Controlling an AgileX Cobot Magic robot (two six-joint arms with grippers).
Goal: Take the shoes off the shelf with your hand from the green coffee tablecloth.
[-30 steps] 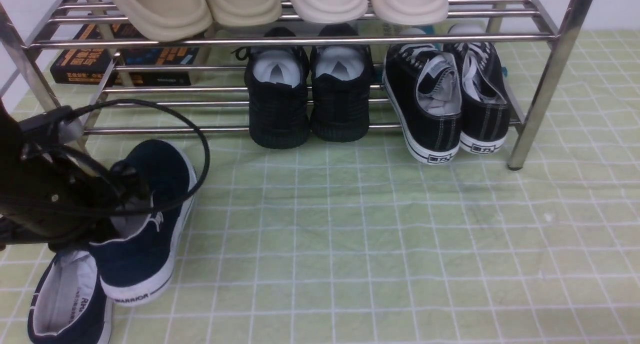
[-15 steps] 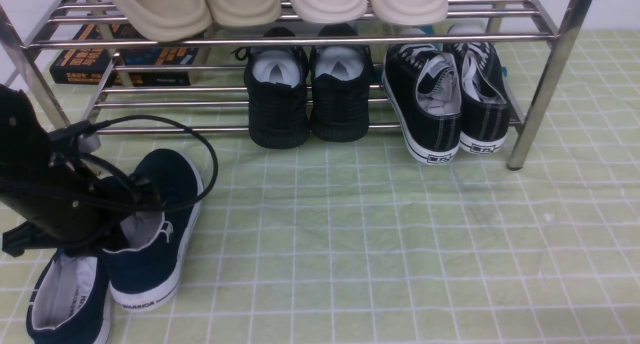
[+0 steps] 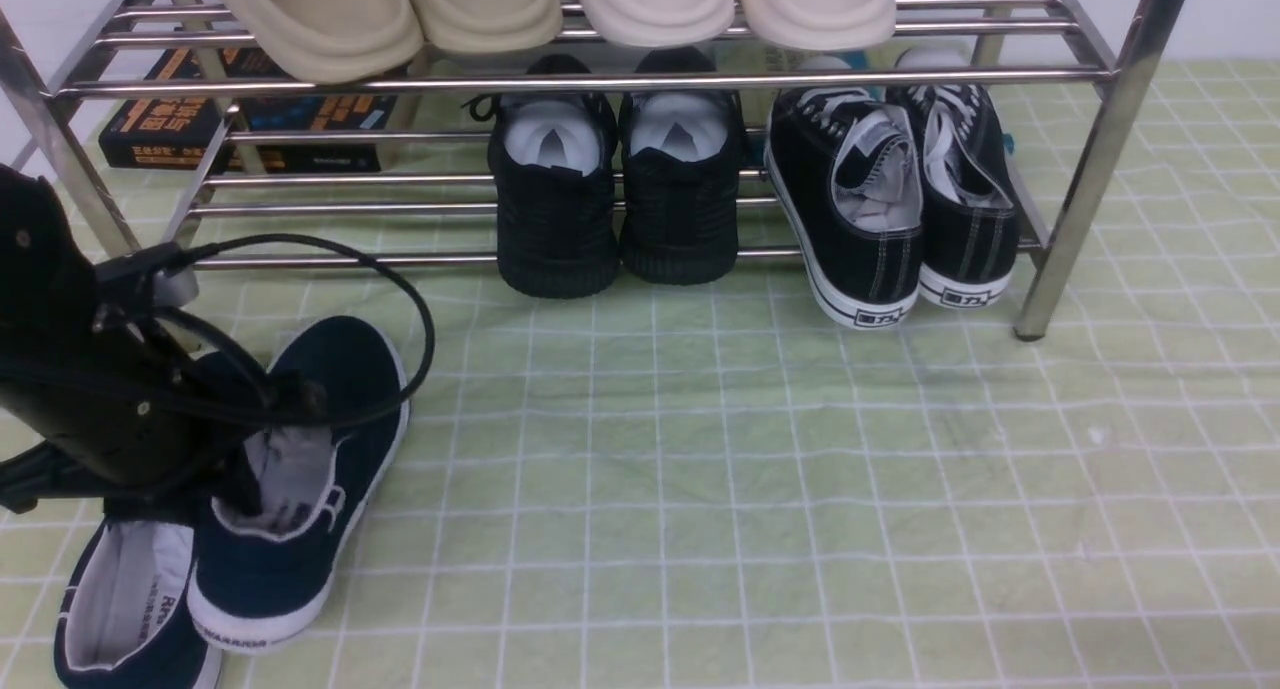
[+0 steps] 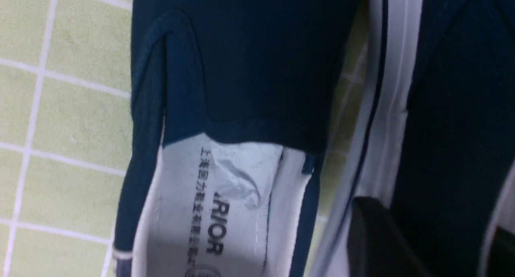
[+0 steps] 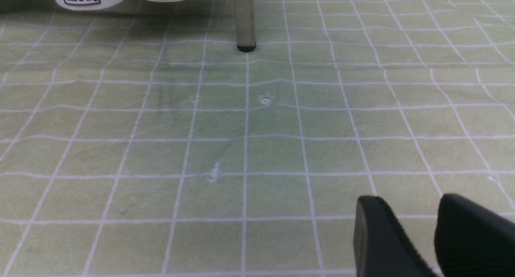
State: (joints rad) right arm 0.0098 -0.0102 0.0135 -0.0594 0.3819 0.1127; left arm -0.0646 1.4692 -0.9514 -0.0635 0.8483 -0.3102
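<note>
Both navy WARRIOR slip-on shoes [image 3: 335, 374] lie on the green tablecloth [image 3: 800, 469], off the chrome shelf [image 3: 600, 81] and just in front of its left leg. My left gripper [image 4: 436, 236] has its jaws parted astride one shoe's side wall; I can't tell whether they touch it. My right gripper [image 5: 410, 198] hovers above the cloth before the shelf's right leg, jaws partly open.

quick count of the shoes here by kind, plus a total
beige slippers: 4
black knit shoes: 2
black lace-up sneakers: 2
navy slip-ons: 2
total: 10 shoes
</note>
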